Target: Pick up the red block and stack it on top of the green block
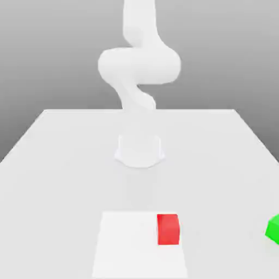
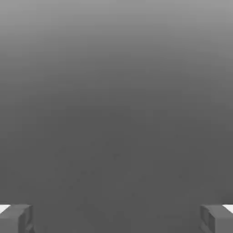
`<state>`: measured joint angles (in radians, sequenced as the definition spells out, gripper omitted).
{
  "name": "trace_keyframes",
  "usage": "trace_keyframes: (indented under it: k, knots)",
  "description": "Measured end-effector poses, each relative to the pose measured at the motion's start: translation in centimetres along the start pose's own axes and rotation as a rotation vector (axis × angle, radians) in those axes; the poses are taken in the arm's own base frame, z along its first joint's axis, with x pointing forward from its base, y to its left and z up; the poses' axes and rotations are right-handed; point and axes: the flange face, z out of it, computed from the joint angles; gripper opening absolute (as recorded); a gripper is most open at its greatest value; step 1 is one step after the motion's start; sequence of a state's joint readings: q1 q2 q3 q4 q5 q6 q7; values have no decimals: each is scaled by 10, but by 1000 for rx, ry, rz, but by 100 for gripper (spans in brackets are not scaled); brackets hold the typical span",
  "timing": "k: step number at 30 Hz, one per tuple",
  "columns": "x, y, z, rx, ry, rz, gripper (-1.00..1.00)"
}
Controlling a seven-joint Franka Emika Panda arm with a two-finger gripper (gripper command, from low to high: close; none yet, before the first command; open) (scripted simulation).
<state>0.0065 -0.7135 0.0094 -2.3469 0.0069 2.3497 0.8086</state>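
You can read no text, labels, brands, numbers or signs in either view.
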Motion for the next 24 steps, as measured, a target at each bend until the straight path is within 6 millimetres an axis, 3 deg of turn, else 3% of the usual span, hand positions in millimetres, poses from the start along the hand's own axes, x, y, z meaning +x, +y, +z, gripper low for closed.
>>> trace_keyframes:
  k: [6,12,16,20,24]
  knots:
    - [-48,21,144,-146,-164,-4,0]
    - [-121,68,254,-293,-313,-14,0]
    - [-178,113,308,-396,-407,-23,0]
    - [-236,159,345,-491,-491,-38,0]
    - [-258,184,377,-508,-503,-35,0]
